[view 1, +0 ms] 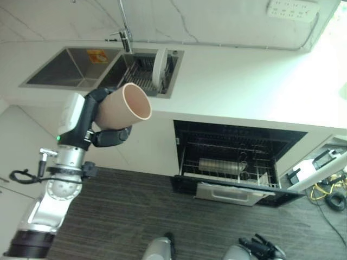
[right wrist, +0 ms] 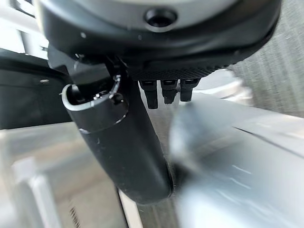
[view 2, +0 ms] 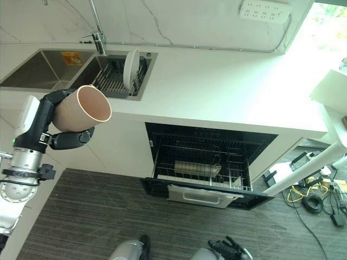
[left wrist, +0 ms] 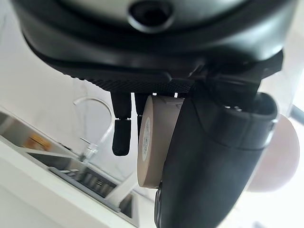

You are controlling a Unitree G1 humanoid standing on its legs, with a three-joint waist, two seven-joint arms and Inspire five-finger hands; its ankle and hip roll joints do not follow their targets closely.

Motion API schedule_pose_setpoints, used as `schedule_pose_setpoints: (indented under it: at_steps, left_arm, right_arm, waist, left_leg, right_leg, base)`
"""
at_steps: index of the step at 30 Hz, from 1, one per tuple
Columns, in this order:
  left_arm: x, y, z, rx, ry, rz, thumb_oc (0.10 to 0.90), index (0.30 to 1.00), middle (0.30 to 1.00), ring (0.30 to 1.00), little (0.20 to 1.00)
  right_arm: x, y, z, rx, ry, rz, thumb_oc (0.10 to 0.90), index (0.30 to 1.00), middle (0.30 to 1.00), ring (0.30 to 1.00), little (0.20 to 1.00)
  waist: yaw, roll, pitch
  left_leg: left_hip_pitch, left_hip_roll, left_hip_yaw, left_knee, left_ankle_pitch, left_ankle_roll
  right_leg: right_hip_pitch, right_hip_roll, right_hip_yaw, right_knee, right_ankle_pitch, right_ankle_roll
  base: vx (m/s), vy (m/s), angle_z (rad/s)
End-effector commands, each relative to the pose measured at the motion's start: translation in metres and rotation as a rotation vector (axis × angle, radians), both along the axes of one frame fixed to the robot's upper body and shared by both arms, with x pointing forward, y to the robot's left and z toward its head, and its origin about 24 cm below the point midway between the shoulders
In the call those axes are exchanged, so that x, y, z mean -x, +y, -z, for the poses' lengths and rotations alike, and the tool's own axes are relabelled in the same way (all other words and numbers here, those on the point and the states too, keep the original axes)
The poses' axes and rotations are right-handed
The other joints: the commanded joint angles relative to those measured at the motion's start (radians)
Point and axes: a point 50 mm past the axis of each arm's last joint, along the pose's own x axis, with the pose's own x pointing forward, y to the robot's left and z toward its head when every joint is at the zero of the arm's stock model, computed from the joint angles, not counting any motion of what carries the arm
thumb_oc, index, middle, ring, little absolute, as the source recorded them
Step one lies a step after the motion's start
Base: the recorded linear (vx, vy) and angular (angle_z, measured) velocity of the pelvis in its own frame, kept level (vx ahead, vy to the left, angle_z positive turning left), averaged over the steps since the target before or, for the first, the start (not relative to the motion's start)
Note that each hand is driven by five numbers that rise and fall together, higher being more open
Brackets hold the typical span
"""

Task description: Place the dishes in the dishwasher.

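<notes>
The cup (view 1: 123, 106), beige and tipped on its side, sits in your left hand (view 1: 104, 133), fingers (view 1: 115, 136) curled round it, held out before the bench (view 1: 244, 81). Dishwasher (view 1: 233, 162) stands open well beyond your fingers. Your right hand (right wrist: 118, 137) hangs low; its fingers look relaxed, probably.

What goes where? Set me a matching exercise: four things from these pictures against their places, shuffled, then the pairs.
Things:
1. cup
2. plate
3. dishwasher rack
4. faucet

Places:
A. pulled out over the open dishwasher door
B. at the back of the sink
C. in the left hand
D. upright in the sink's drying rack

Pairs: 1-C, 2-D, 3-A, 4-B
</notes>
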Motion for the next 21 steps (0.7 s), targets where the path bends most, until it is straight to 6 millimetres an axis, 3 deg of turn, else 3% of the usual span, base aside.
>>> schedule_pose_setpoints:
  at_steps: [1,2,3,4,5,7,8,10,11,13,21]
  left_arm:
    - [0.012,-0.012,-0.074,0.0,-0.377,0.051,0.4,0.3,0.3,0.3,0.3]
    - [0.013,-0.012,-0.074,-0.001,-0.377,0.043,0.4,0.3,0.3,0.3,0.3]
    - [0.013,-0.019,-0.076,0.004,-0.386,0.089,0.4,0.3,0.3,0.3,0.3]
    - [0.012,-0.023,-0.078,0.009,-0.394,0.111,0.4,0.3,0.3,0.3,0.3]
    - [0.009,-0.027,-0.079,0.017,-0.405,0.126,0.4,0.3,0.3,0.3,0.3]
    - [0.007,-0.032,-0.077,0.029,-0.41,0.137,0.4,0.3,0.3,0.3,0.3]
    - [0.008,-0.032,-0.074,0.031,-0.409,0.138,0.4,0.3,0.3,0.3,0.3]
    - [0.012,-0.026,-0.069,0.043,-0.397,0.101,0.4,0.3,0.3,0.3,0.3]
    - [0.013,-0.024,-0.069,0.045,-0.395,0.096,0.4,0.3,0.3,0.3,0.3]
    - [0.013,-0.024,-0.068,0.064,-0.385,0.111,0.4,0.3,0.3,0.3,0.3]
    - [0.011,-0.028,-0.054,0.125,-0.355,0.162,0.4,0.3,0.3,0.3,0.3]
  right_arm:
    - [-0.034,-0.022,-0.018,0.09,-0.093,-0.071,0.8,0.9,0.9,0.9,0.9]
    - [-0.035,-0.022,-0.018,0.097,-0.089,-0.077,0.8,0.9,0.9,0.9,0.9]
    - [-0.027,-0.026,-0.017,0.105,-0.078,-0.017,0.8,0.9,0.9,0.9,0.9]
    - [-0.024,-0.029,-0.017,0.113,-0.074,0.024,0.8,0.9,0.9,0.9,0.9]
    - [-0.022,-0.032,-0.017,0.122,-0.067,0.061,0.8,0.9,0.9,0.9,0.9]
    - [-0.018,-0.036,-0.016,0.135,-0.036,0.106,0.8,0.9,0.9,0.9,0.9]
    - [-0.016,-0.037,-0.016,0.133,-0.02,0.124,0.8,0.9,0.9,0.9,0.9]
    - [-0.014,-0.037,-0.014,0.127,0.012,0.125,0.8,0.9,0.9,0.9,0.9]
    - [-0.014,-0.036,-0.014,0.124,0.016,0.126,0.8,0.9,0.9,0.9,0.9]
    - [-0.007,-0.036,-0.011,0.106,0.022,0.144,0.8,0.9,0.9,0.9,0.9]
    - [0.008,-0.032,-0.008,0.103,-0.032,0.247,0.8,0.9,0.9,0.9,0.9]
  waist:
    - [-0.038,0.046,-0.056]
    - [-0.037,0.05,-0.055]
    - [-0.06,0.068,-0.05]
    - [-0.075,0.075,-0.045]
    - [-0.081,0.078,-0.044]
    - [-0.076,0.09,-0.053]
    - [-0.069,0.092,-0.057]
    - [-0.031,0.095,-0.069]
    - [-0.028,0.095,-0.072]
    - [-0.036,0.096,-0.079]
    - [-0.068,0.086,-0.119]
  left_leg:
    - [0.142,0.134,-0.073,-0.042,-0.106,-0.011]
    - [0.119,0.165,-0.069,-0.042,-0.071,-0.023]
    - [0.08,0.232,0.042,-0.042,0.011,-0.031]
    - [0.072,0.245,0.116,-0.042,0.033,-0.034]
    - [0.057,0.222,0.156,-0.042,0.028,-0.032]
    - [0.035,0.143,0.107,-0.042,0.001,-0.027]
    - [0.024,0.136,0.075,-0.042,0.014,-0.038]
    - [0.015,0.012,-0.081,-0.042,-0.032,-0.008]
    - [0.01,0.001,-0.096,-0.042,-0.029,-0.004]
    - [0.006,0.025,-0.032,-0.042,-0.025,-0.004]
    - [0.023,0.037,0.025,-0.042,-0.077,0.004]
  right_leg:
    - [0.049,0.013,-0.096,-0.027,-0.04,-0.002]
    - [0.059,0.032,-0.117,-0.027,-0.059,-0.023]
    - [0.1,0.078,-0.197,-0.027,-0.098,-0.069]
    - [0.118,0.091,-0.241,-0.027,-0.106,-0.085]
    - [0.125,0.095,-0.27,-0.027,-0.111,-0.092]
    - [0.114,0.11,-0.247,-0.027,-0.116,-0.093]
    - [0.107,0.117,-0.228,-0.027,-0.114,-0.096]
    - [0.086,0.137,-0.143,-0.027,-0.122,-0.096]
    - [0.081,0.14,-0.132,-0.027,-0.118,-0.098]
    - [0.089,0.15,-0.163,-0.027,-0.129,-0.11]
    - [0.087,0.123,-0.17,-0.027,-0.124,-0.082]
  base:
    - [0.05,-0.499,0.06]
    - [0.01,-0.658,0.36]
    - [-0.04,-0.629,0.74]
    - [-0.1,-0.55,1.21]
    - [-0.09,-0.237,1.35]
    - [0.0,-0.1,0.8]
    - [0.1,-0.011,0.14]
    - [0.14,0.01,-0.19]
    - [0.1,0.011,-0.94]
    - [0.02,0.045,-1.08]
    - [0.03,0.095,-0.09]
